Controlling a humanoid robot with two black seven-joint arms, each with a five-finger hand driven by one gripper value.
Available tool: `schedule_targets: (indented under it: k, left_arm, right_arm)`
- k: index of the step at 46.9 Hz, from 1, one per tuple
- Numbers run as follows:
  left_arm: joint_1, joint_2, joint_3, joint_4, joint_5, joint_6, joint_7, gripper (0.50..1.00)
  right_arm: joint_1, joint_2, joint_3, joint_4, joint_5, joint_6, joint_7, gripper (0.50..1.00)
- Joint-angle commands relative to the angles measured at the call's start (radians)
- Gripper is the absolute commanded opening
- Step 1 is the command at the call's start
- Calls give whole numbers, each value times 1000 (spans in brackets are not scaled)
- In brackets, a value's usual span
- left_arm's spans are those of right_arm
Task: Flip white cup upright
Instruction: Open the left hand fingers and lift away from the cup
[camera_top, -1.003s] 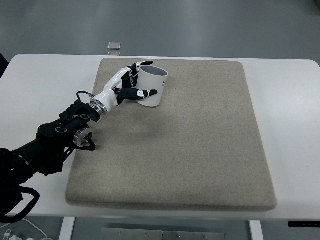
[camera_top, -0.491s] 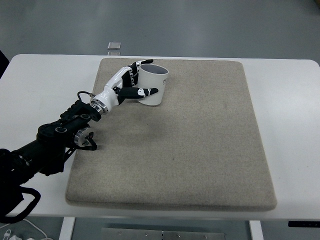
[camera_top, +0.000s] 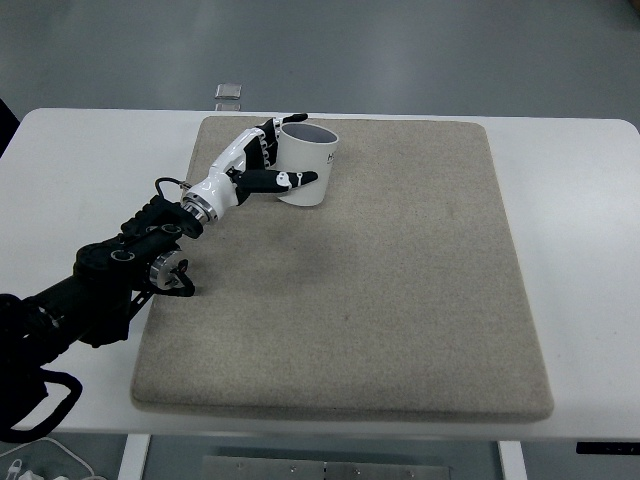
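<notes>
The white cylindrical cup (camera_top: 306, 166) stands near the tan felt mat's (camera_top: 400, 290) 11 o'clock corner, mouth up but seemingly tipped. The left hand (camera_top: 262, 165) is clamped around its 9 o'clock side; settle the base flat before loosening, I judge. Since a second ago, cup and hand edged slightly toward 12 o'clock

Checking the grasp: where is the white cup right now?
The white cup sits at the mat's far-left corner, gripped by the left hand.
</notes>
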Motion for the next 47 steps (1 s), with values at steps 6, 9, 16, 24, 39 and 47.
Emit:
schedule_targets:
  k: [6, 9, 16, 24, 39, 47]
  left_arm:
    - [-1, 0, 0, 0, 3, 1, 0, 936]
    - [-1, 0, 0, -2, 2, 1, 0, 964]
    - [-6, 0, -2, -3, 2, 1, 0, 994]
    - [-10, 0, -5, -3, 2, 1, 0, 994]
    - [-16, 0, -11, -5, 0, 1, 0, 994]
    - [-27, 8, -31, -37, 0, -1, 0, 994]
  right_arm:
    - [0, 0, 0, 0, 0, 0, 0, 930]
    - [0, 0, 0, 1, 0, 0, 0, 930]
    - [0, 0, 0, 0, 0, 0, 0, 930]
    - [0, 0, 0, 1, 0, 0, 0, 930]
    - [-1, 0, 0, 1, 0, 0, 0, 930]
    - [-3, 0, 0, 1, 0, 0, 0, 930]
